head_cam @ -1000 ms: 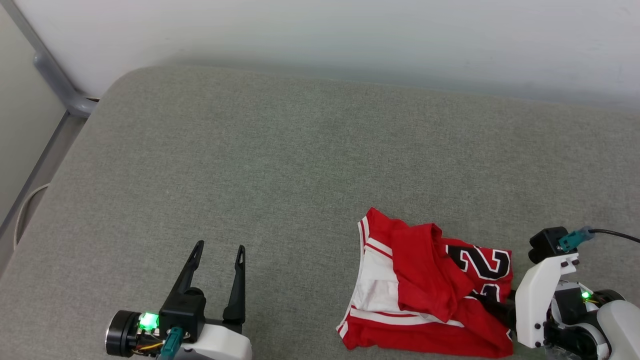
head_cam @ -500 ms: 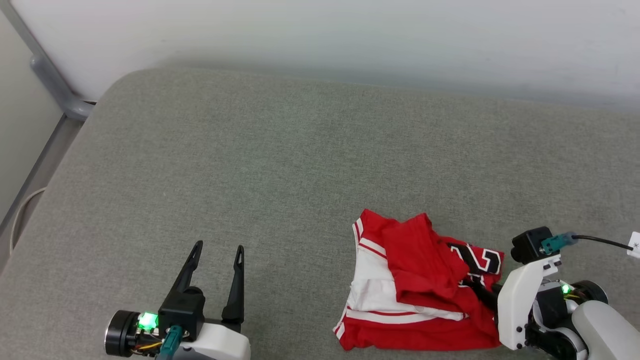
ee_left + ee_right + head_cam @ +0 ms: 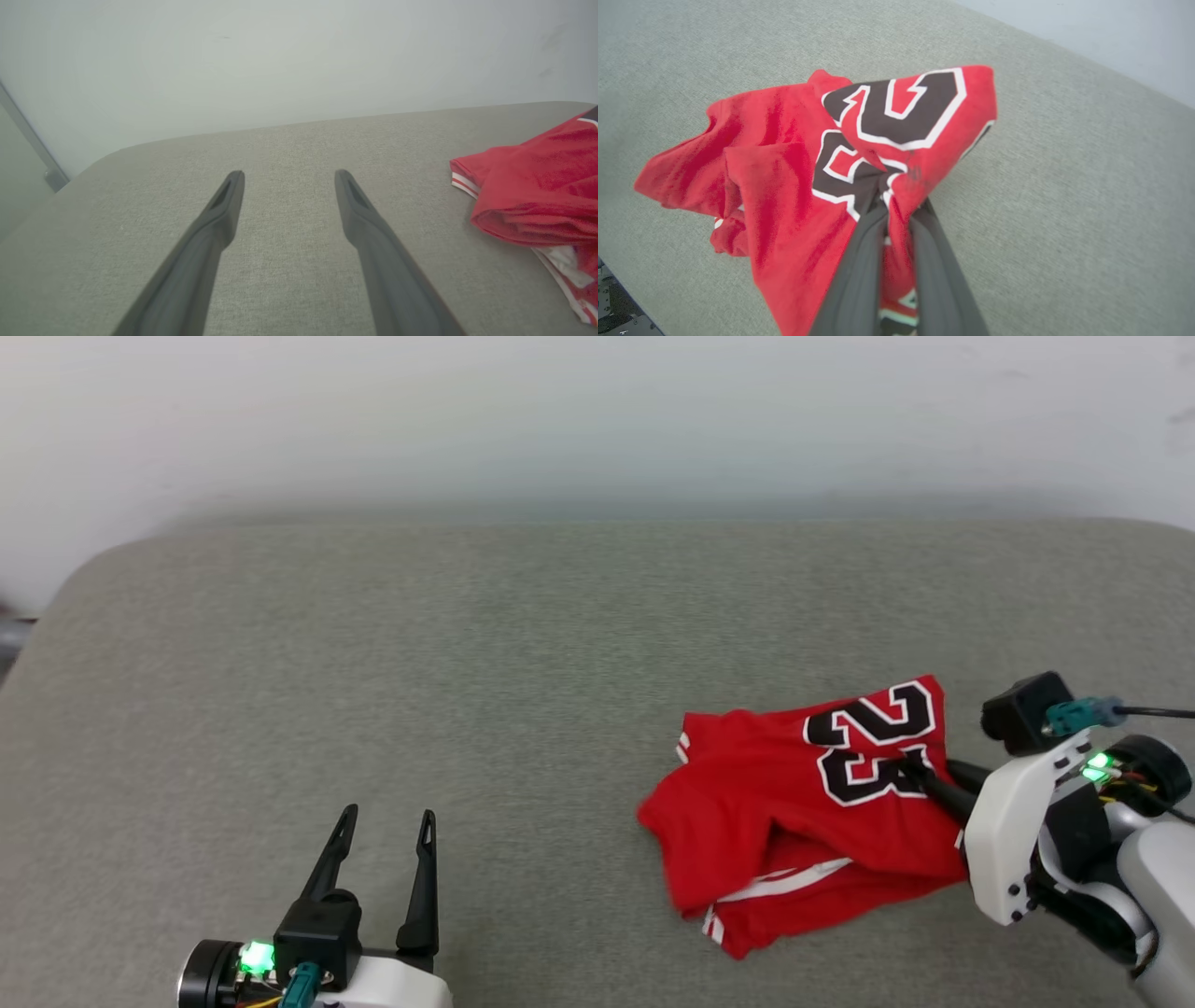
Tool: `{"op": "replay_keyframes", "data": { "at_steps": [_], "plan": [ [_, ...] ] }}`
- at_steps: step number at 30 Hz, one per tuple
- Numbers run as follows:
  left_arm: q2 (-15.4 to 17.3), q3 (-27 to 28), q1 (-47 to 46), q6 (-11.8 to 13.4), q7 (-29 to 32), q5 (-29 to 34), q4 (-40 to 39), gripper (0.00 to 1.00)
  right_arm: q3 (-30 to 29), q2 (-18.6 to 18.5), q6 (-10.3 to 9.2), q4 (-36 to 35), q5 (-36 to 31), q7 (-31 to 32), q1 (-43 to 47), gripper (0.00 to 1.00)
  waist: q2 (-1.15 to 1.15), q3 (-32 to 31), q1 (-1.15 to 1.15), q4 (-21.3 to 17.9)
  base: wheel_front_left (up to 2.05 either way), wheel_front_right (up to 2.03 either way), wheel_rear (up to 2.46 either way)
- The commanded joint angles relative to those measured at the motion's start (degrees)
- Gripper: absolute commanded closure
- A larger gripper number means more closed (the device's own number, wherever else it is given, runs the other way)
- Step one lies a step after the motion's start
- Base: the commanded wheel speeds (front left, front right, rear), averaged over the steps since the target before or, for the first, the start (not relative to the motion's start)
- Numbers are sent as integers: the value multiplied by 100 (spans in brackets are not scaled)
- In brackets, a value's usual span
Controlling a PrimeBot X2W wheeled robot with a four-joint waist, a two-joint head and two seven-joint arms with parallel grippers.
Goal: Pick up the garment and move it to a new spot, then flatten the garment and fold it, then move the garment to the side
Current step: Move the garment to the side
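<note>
The garment (image 3: 794,812) is a red jersey shirt with black, white-outlined numerals, bunched at the right of the grey cushion (image 3: 523,691). My right gripper (image 3: 913,773) is shut on it at the numerals and holds that part raised; the lower folds hang down to the cushion. In the right wrist view the two dark fingers pinch the red cloth (image 3: 784,186) between them at the gripper (image 3: 896,198). My left gripper (image 3: 385,821) stands open at the lower left over bare cushion, well left of the garment. The left wrist view shows its gripper (image 3: 287,177) spread, with the garment (image 3: 537,196) at the right edge.
A pale wall (image 3: 597,420) runs along the far edge of the cushion. The cushion's rounded left corner (image 3: 84,579) falls away at the left. Bare grey fabric spreads across the middle and left.
My right gripper has shut on the garment and lifted it up and away, so the numerals unfolded into view. The head camera turned, shifting the whole scene. The left gripper stayed open.
</note>
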Motion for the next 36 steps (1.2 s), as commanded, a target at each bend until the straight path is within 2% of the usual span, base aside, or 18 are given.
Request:
{"op": "replay_keyframes", "data": {
  "at_steps": [1, 8, 14, 17, 18, 20, 26, 36],
  "plan": [
    [13, 41, -11, -8, -13, -11, -35, 0, -33, -68, -5, -78, 24, -11, -117, 100, 0, 20, 0, -363, 0, 0, 0],
    [44, 92, -191, -73, -13, 40, -111, 0, -229, -254, -5, -193, 62, 45, -385, 100, 0, 258, 0, -884, 0, 0, 0],
    [107, 140, -417, -118, -13, 67, -218, 0, -533, -406, -6, 82, 153, 143, -651, 100, 0, 652, 0, -1069, 0, 0, 0],
    [207, 194, -591, -168, -13, 82, -275, 0, -733, -531, -5, 253, 133, 161, -792, 100, 0, 923, 0, -1045, 0, 0, 0],
    [241, 179, -736, -184, -13, 123, -340, 0, -921, -741, -6, 438, 58, 156, -892, 100, 0, 1199, 0, -977, 0, 0, 0],
    [285, 188, -851, -201, -13, 143, -408, 0, -1071, -911, -6, 573, -19, 162, -989, 100, 0, 1388, 0, -927, 0, 0, 0],
    [330, 173, -1158, -213, -13, 158, -552, 0, -1541, -1296, -7, 1051, -210, 259, -1265, 100, 0, 1869, 0, -764, 0, 0, 0],
    [303, 70, -1510, -231, -13, 155, -728, 0, -2505, -1693, -7, 1960, -665, 318, -1552, 100, 0, 2393, 0, -474, 0, 0, 0]
  ]
}}
